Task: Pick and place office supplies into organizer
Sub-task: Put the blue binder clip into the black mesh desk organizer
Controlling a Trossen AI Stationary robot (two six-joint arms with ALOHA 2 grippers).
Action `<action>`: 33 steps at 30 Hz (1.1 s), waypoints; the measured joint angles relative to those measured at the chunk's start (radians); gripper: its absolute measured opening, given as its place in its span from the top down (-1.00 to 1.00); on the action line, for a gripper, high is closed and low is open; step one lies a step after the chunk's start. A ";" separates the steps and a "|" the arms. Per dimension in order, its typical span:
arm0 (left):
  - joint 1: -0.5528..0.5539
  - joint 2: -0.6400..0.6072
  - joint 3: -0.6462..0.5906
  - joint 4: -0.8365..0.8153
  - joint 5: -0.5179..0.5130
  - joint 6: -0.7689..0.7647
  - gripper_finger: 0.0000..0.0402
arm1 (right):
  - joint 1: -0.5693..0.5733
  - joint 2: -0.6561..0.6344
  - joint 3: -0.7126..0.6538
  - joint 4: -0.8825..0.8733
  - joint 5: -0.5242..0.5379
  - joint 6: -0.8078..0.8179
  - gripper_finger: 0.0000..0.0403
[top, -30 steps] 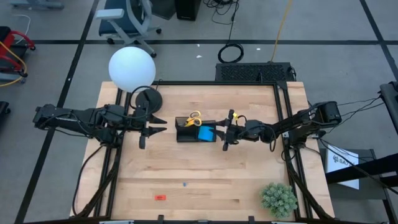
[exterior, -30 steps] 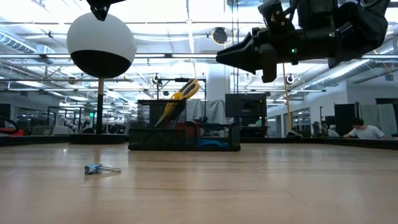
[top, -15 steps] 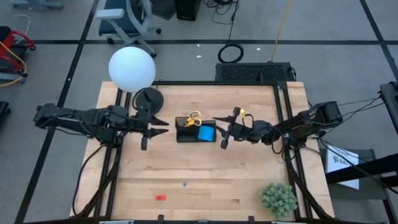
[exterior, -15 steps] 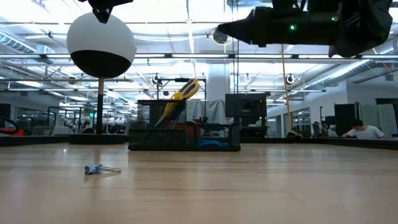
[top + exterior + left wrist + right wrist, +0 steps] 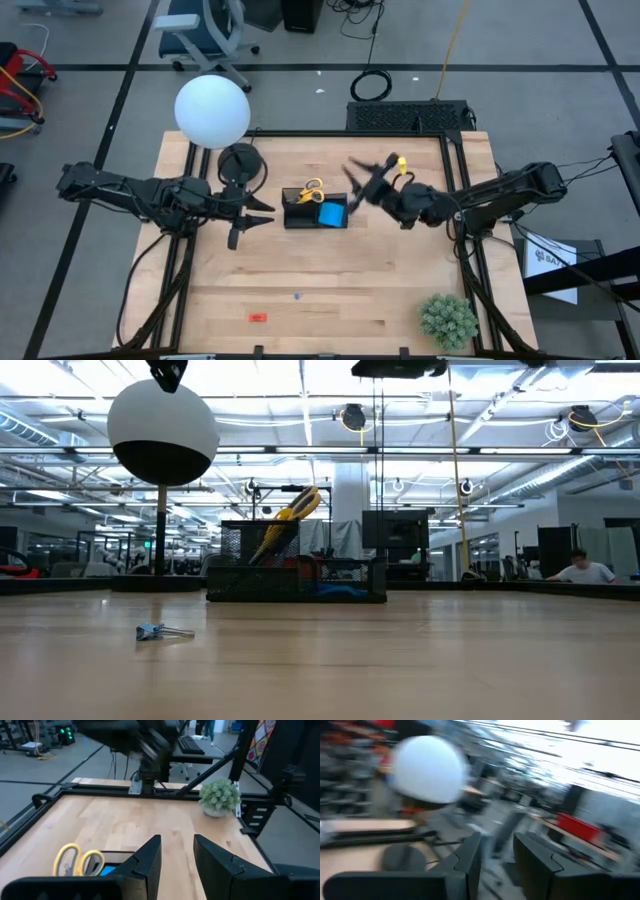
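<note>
- High view looks down on a table (image 5: 330, 290) of pale wood planks with a black metal frame around it.
- Two dark arms reach in from the sides. The left claw (image 5: 262, 212) is held high beside the tray, fingers a little apart, holding nothing. The left wrist view shows the gap between its two flat black fingers (image 5: 150, 860).
- The right claw (image 5: 358, 172) is lifted and tilted up, behind the tray. Its fingers stand apart in the right wrist view, with nothing between them.
- A lamp (image 5: 212, 110) with a smooth white ball top stands on a round black base (image 5: 240, 161).
- A fuzzy green plant ball (image 5: 447, 320) sits at the near right corner.
- The tray (image 5: 300, 218) is a small black box in the middle of the table. The low view shows its walls are wire mesh (image 5: 240, 560).
- Yellow-handled scissors (image 5: 312, 190) stand tilted in the tray.
- A blue pad (image 5: 332, 214) lies in the tray's right part.
- A flat red piece (image 5: 258, 317) lies on the wood near the front edge.
- A tiny blue clip (image 5: 152, 631) lies on the wood. Only the low view shows its wire arms.
</note>
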 joint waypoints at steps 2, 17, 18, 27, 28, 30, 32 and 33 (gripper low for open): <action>-0.017 0.000 0.000 0.000 -0.001 -0.002 0.40 | -0.012 -0.001 0.033 0.012 0.089 -0.034 0.48; -0.105 0.000 0.000 -0.009 -0.035 0.029 0.40 | -0.040 0.002 0.048 0.035 0.130 -0.199 0.48; -0.109 0.000 0.000 -0.014 -0.035 0.031 0.40 | -0.040 0.001 0.048 0.038 0.130 -0.199 0.48; -0.165 0.033 0.000 -0.051 -0.036 0.051 0.40 | -0.040 0.001 0.048 0.037 0.129 -0.199 0.48; -0.171 0.047 0.000 -0.051 -0.036 0.051 0.40 | -0.040 0.001 0.048 0.037 0.129 -0.199 0.48; -0.177 0.079 0.000 -0.051 -0.035 0.051 0.40 | -0.040 0.001 0.048 0.037 0.129 -0.199 0.48; -0.177 0.117 0.000 -0.049 -0.035 0.052 0.40 | -0.040 0.001 0.048 0.037 0.129 -0.199 0.48; -0.175 0.137 0.000 -0.044 -0.035 0.055 0.40 | -0.040 0.001 0.048 0.037 0.129 -0.199 0.48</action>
